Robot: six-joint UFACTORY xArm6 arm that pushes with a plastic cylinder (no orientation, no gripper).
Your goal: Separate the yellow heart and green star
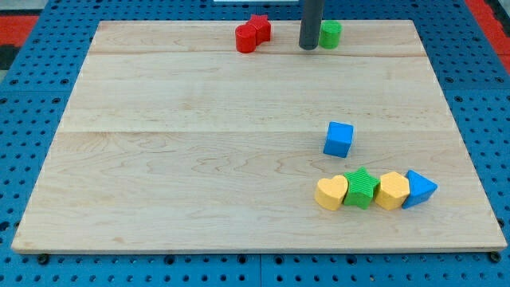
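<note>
A pale wooden board (pixel 239 143) lies on a blue perforated surface (pixel 32 80). Near the view's bottom right, four blocks stand in a touching row: yellow heart (pixel 331 193), green star (pixel 361 188), a yellow rounded block (pixel 392 190) and a blue angular block (pixel 419 190). A blue cube (pixel 339 139) sits apart above them. At the view's top, my tip (pixel 308 47) rests just beside a green block (pixel 330 33), on its left. Two red blocks, one rounded (pixel 246 38), one star-shaped (pixel 259 28), touch further left.
</note>
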